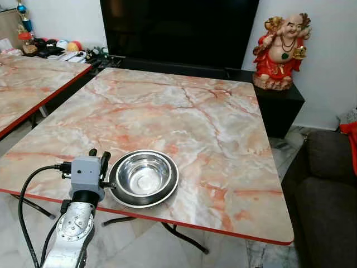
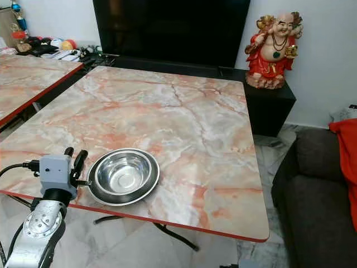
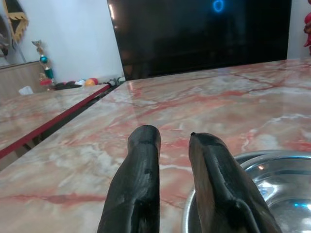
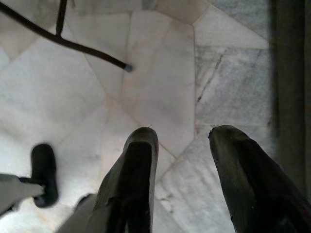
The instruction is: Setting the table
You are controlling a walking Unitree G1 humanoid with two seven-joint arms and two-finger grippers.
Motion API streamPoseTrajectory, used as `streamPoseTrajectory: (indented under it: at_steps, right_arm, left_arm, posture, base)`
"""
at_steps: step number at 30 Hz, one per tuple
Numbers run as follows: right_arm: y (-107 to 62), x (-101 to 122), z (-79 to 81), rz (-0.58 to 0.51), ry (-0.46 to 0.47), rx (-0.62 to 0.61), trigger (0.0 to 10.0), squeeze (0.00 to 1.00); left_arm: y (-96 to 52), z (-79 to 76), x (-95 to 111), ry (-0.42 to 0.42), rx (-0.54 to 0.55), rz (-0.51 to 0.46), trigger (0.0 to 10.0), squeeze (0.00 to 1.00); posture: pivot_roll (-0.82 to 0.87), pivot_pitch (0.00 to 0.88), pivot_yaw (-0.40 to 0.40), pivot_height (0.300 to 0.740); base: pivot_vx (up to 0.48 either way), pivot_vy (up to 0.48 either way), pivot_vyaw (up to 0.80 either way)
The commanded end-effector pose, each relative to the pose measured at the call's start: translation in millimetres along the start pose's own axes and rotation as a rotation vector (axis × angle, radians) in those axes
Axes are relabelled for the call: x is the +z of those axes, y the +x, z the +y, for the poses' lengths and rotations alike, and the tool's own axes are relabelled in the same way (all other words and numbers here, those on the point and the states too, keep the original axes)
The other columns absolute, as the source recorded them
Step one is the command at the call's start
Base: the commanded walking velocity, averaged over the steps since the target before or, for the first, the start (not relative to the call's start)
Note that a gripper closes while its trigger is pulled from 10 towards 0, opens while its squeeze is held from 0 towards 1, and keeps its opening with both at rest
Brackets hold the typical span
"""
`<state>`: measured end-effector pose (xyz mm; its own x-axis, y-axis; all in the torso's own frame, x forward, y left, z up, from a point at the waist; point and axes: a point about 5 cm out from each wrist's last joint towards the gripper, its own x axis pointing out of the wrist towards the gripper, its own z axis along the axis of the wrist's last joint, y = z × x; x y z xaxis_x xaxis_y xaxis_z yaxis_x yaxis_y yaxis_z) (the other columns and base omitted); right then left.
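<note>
I see a shiny round steel bowl (image 1: 144,177) resting near the front edge of the pink marble-patterned, red-rimmed table (image 1: 184,120). My left gripper (image 1: 98,156) hovers near the bowl's rim, fingers slightly spread, gripping nothing. Right gripper (image 4: 182,141) hangs over grey marble floor tiles (image 4: 160,87), fingers spread. Beyond the table from the bowl stand a black screen (image 1: 178,30) and a red laughing figurine (image 1: 280,50).

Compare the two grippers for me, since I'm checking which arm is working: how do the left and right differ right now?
The left gripper sits over the marble table beside the steel bowl; the right gripper hangs over the tiled floor. The left fingers hover above and left of the bowl, and the right touches nothing. The left's fingers stand closer together than the right's. Both have two black fingers and hold nothing.
</note>
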<state>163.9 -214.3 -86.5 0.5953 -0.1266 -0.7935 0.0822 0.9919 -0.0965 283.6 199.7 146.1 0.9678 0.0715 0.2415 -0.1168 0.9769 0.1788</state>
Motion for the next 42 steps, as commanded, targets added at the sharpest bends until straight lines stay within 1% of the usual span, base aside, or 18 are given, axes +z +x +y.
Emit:
streamPoseTrajectory:
  at_steps: [1, 3, 8, 11, 15, 17, 22, 26, 28, 33, 42]
  right_arm:
    - [-1.5, -4, -4.4, 0.002, -0.021, -0.008, 10.0, 0.0]
    - [-3.7, -10, -8.6, 0.007, -0.02, -0.008, 10.0, 0.0]
    - [-5.1, -14, -11.4, 0.012, -0.014, -0.016, 10.0, 0.0]
    - [-5.9, -15, -14.0, 0.011, 0.007, -0.03, 10.0, 0.0]
    - [-6.1, -15, -15.0, 0.007, 0.017, -0.033, 10.0, 0.0]
    - [-6.0, -14, -14.9, 0.003, 0.023, -0.033, 10.0, 0.0]
    - [-5.4, -13, -9.7, -0.003, 0.033, -0.019, 10.0, 0.0]
    - [-4.7, -12, -5.2, -0.007, 0.049, -0.011, 10.0, 0.0]
    - [-4.4, -11, -3.0, -0.009, 0.051, -0.008, 10.0, 0.0]
    - [-3.1, -9, 9.2, -0.015, 0.057, 0.016, 10.0, 0.0]
    - [-1.2, -2, 17.6, -0.029, 0.061, 0.038, 10.0, 0.0]
  left_arm:
    - [-0.4, -0.1, -1, 0.005, -0.001, -0.006, 10.0, 0.0]
    - [-6.1, -2.7, -4, -0.002, -0.006, 0.004, 10.0, 0.0]
    - [-8.4, -4.2, -4, -0.005, -0.014, 0.005, 10.0, 0.0]
    - [-7.7, -0.7, -2, 0.004, -0.012, 0.005, 10.0, 0.0]
    - [-9.4, 3.4, -2, 0.015, 0.002, 0.014, 10.0, 0.0]
    - [-10.0, 4.0, -3, 0.017, 0.007, 0.019, 10.0, 0.0]
    - [-14.1, 1.3, -2, 0.012, 0.009, 0.025, 10.0, 0.0]
    - [-13.6, 1.4, 0, 0.017, 0.005, 0.023, 10.0, 0.0]
    - [-13.1, 1.9, 2, 0.019, 0.004, 0.021, 10.0, 0.0]
    - [-12.2, 5.4, 5, 0.028, 0.005, 0.019, 10.0, 0.0]
    - [-11.6, 5.0, 9, 0.035, 0.001, 0.012, 10.0, 0.0]
  posture:
    - [0.05, 0.0, -0.033, 0.74]
    - [0.05, 0.0, -0.041, 0.74]
    - [0.06, 0.0, -0.043, 0.74]
    - [0.06, 0.0, -0.04, 0.74]
    - [0.06, 0.05, -0.042, 0.74]
    - [0.06, 0.05, -0.042, 0.74]
    - [0.06, 0.083, -0.042, 0.74]
    - [0.08, 0.103, -0.033, 0.74]
    - [0.08, 0.108, -0.032, 0.74]
    - [0.09, 0.115, -0.017, 0.74]
    - [0.09, 0.119, -0.013, 0.74]
  base:
    - [0.0, 0.0, 0.0]
    - [0.0, 0.0, 0.0]
    - [0.0, 0.0, 0.0]
    - [0.0, 0.0, 0.0]
    - [0.0, 0.0, 0.0]
    - [0.0, 0.0, 0.0]
    - [0.0, 0.304, 0.0]
    - [0.0, 0.39, 0.0]
    - [0.0, 0.394, 0.0]
    - [0.0, 0.396, 0.0]
    - [0.0, 0.396, 0.0]
